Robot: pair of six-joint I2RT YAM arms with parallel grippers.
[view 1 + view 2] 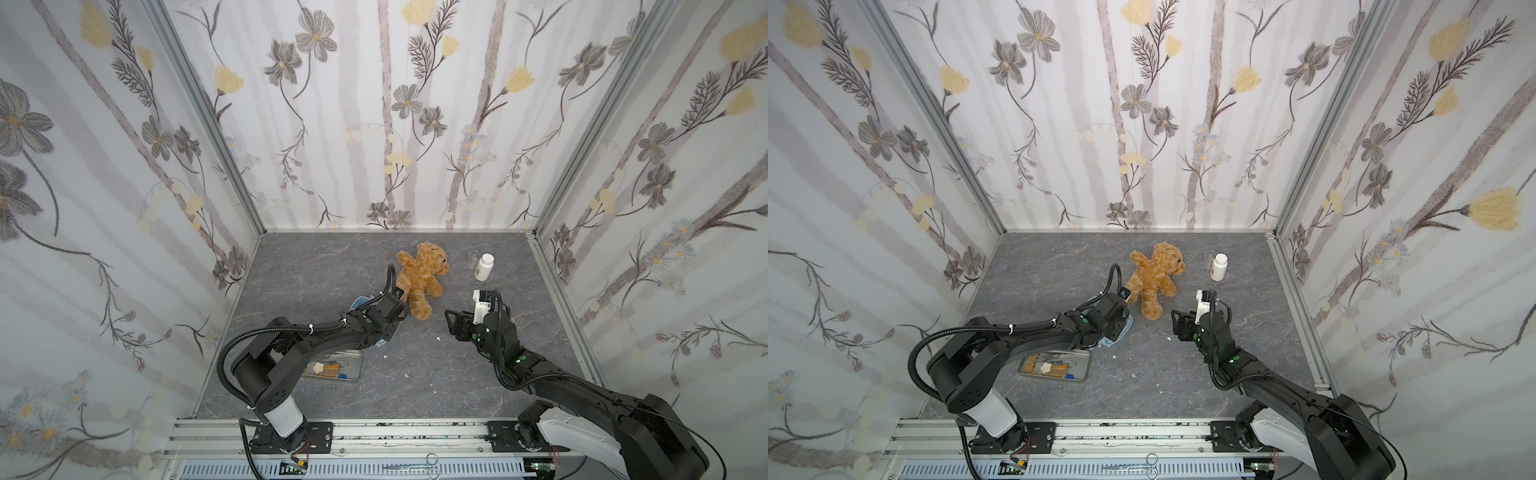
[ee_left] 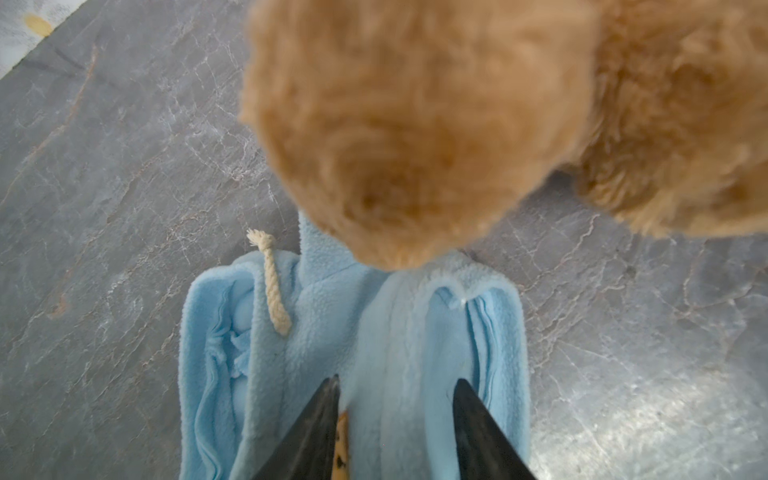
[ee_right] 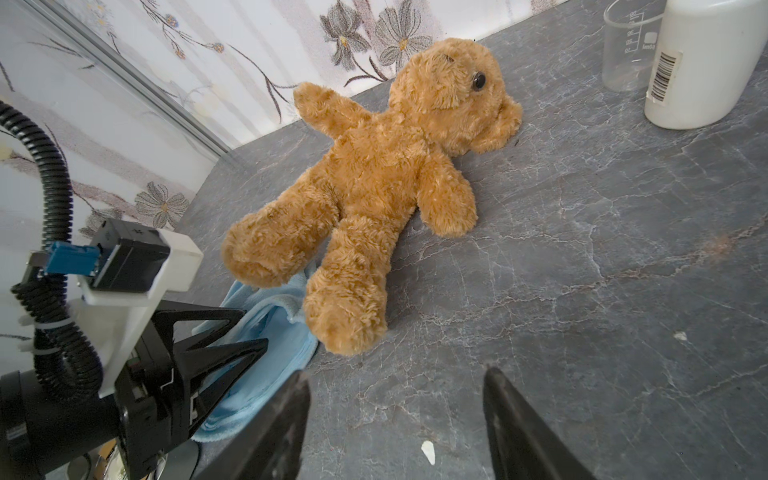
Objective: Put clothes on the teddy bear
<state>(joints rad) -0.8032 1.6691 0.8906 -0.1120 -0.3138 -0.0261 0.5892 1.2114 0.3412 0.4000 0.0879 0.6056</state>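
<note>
Left jaws half-open over shirt, right jaws wide-open

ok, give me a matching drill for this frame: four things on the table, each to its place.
1 teddy bear
2 blue fleece garment
3 white bottle
4 metal tray

A upright at back right, beside clear beaker
B beneath left gripper, at the bear's feet
C partly beneath left arm, front left
D lying flat mid-table

Pairs: 1-D, 2-B, 3-A, 4-C.

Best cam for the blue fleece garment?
Left wrist: the blue fleece garment shows nearly whole, cord included. Right wrist shows a part, between the feet of the teddy bear and the left end effector. In both top views the left arm hides most.
</note>
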